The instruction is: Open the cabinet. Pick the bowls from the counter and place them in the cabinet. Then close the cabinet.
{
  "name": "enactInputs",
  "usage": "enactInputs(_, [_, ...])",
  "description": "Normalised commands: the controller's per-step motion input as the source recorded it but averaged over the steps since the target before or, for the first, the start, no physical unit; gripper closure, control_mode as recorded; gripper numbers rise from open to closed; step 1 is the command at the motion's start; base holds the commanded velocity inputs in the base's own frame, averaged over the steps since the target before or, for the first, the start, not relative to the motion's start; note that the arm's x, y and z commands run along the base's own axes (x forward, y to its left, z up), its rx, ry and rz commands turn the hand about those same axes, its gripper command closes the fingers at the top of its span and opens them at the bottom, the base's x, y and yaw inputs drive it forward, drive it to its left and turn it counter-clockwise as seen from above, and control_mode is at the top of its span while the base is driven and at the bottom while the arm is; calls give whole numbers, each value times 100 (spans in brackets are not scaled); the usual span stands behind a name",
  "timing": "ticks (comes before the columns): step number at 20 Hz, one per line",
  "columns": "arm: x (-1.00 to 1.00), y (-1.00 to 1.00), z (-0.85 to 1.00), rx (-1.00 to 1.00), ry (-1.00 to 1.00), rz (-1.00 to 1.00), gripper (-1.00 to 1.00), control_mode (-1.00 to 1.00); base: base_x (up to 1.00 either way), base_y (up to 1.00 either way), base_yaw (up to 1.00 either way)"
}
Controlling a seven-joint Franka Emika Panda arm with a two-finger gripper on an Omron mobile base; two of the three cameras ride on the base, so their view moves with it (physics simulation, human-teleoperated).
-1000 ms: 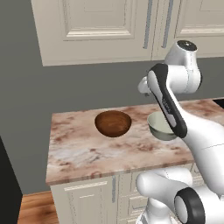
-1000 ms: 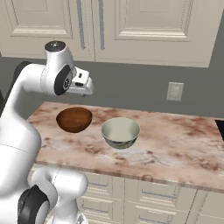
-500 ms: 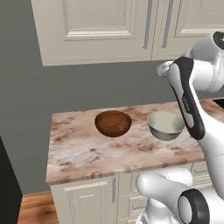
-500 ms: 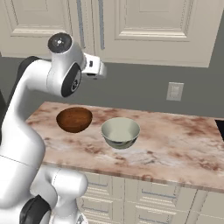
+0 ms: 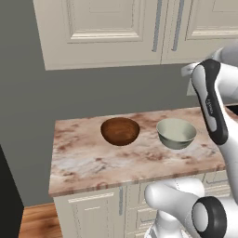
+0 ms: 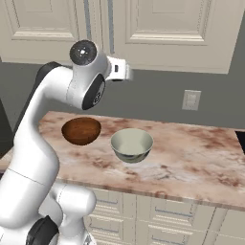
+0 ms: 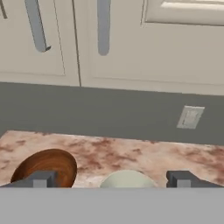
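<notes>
The cabinet (image 5: 111, 28) is shut, and its two grey bar handles (image 7: 37, 26) (image 7: 103, 28) hang side by side where the doors meet. On the counter (image 5: 93, 162) stand two bowls, a reddish-brown wooden bowl (image 5: 120, 131) on the left and a pale grey-green bowl (image 5: 176, 133) on the right. My gripper (image 7: 111, 179) is open and holds nothing. It is raised above the bowls, just below the cabinet's bottom edge, facing the wall. In the right base view the hand (image 6: 119, 70) sits right of the door seam. Both bowls, wooden (image 7: 46, 164) and pale (image 7: 127, 179), lie low in the hand view.
A white wall outlet (image 6: 191, 100) sits on the grey wall to the right above the counter. Cream base cupboards with drawers (image 6: 158, 215) run under the slab. The counter's left end (image 5: 53, 139) stops beside a dark gap and wooden floor.
The arm has swung up and to the right, away from the bowls, lifting the hand to just under the cabinet. The pale bowl is now uncovered in the left base view. The bowls have not moved.
</notes>
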Motion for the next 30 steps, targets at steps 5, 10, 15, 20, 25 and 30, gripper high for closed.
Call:
enactInputs(5, [0,-14,52,-24,-13,2,-100,-100,0,0,0])
enactInputs(10, [0,1,39,-15,-5,0,-100,-100,0,0,0])
enactInputs(15, [0,10,22,1,-2,0,-100,-100,0,0,0])
enactInputs(20, [0,37,25,9,-6,0,-100,-100,0,0,0])
enactInputs(25, [21,56,14,0,-19,0,-100,-100,0,0,0])
enactInputs(30, [30,21,20,-4,-20,-2,-100,-100,0,0,0])
